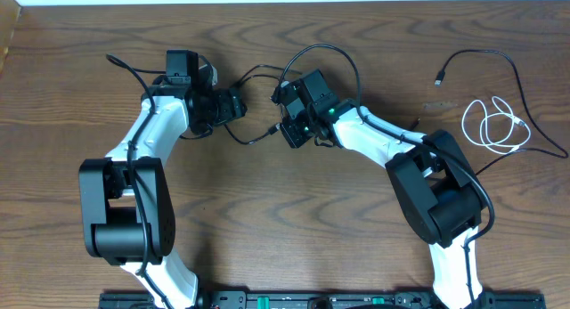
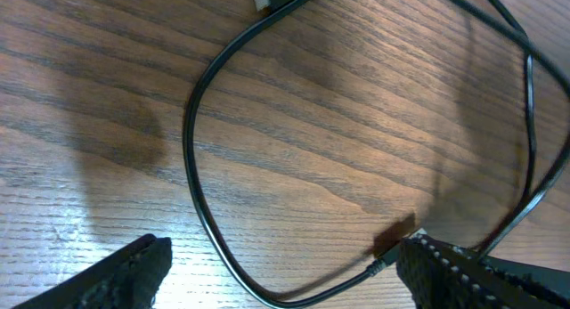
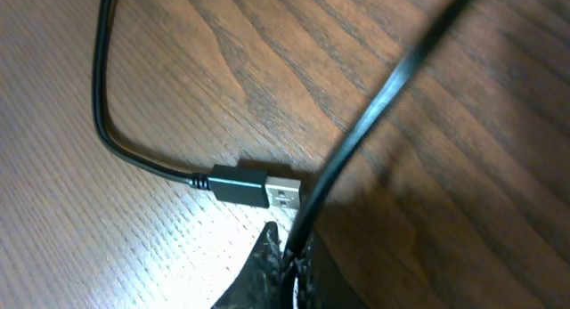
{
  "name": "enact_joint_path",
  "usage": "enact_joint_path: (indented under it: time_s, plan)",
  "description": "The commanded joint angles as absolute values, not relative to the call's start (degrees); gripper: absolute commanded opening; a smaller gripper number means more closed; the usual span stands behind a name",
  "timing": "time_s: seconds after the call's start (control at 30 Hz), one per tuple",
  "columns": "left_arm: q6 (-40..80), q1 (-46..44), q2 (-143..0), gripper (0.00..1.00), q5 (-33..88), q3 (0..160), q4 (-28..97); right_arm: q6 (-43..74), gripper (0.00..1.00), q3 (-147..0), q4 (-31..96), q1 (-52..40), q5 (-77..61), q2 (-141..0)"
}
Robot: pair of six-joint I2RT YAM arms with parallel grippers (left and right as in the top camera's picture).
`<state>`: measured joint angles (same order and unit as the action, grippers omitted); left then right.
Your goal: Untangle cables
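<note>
Right gripper [image 3: 289, 260] is pinching the black cable [image 3: 378, 100], a USB plug [image 3: 258, 189] lying just ahead on open wooden table [image 3: 116, 256]. Left gripper [image 2: 283, 269] is gaping empty astride the cable's loop.

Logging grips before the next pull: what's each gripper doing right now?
Left gripper: open, holding nothing.
Right gripper: shut on the black cable.

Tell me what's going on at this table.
Two robot arms are sorting out tangled cables. The right pincer is shut on the black cable, right beside a USB plug lying on the table. The left pincer is open, its fingers straddling a loop of black cable without gripping it. The white cable lies coiled on the right arm's side, away from both pincers.
</note>
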<state>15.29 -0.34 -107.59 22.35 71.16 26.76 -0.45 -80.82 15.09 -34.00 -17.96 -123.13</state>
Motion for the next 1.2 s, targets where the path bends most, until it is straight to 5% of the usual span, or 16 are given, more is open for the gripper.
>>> enact_joint_path:
  time_s: [0.0,0.33,0.6,0.97,1.17]
  plan:
    - [15.51,-0.27,-107.33,0.88,21.74,71.37,26.87,-0.73,0.01,-80.51,14.72,-34.06,-17.47,-123.15]
    - [15.51,-0.27,-107.33,0.91,21.71,71.37,26.87,-13.80,0.01,-80.51,11.94,-33.95,1.56,-107.90]
    - [15.51,-0.27,-107.33,0.91,21.74,71.37,26.89,-34.50,0.01,-80.51,-6.94,-30.68,24.88,-102.24]
    - [15.51,-0.27,-107.33,0.91,21.74,71.37,26.92,-25.04,0.01,-80.51,-46.92,-18.28,27.94,-102.32]
    - [15.51,-0.27,-107.33,0.91,21.74,71.37,26.92,-16.56,0.01,-80.51,-37.69,-13.69,28.18,-102.32]
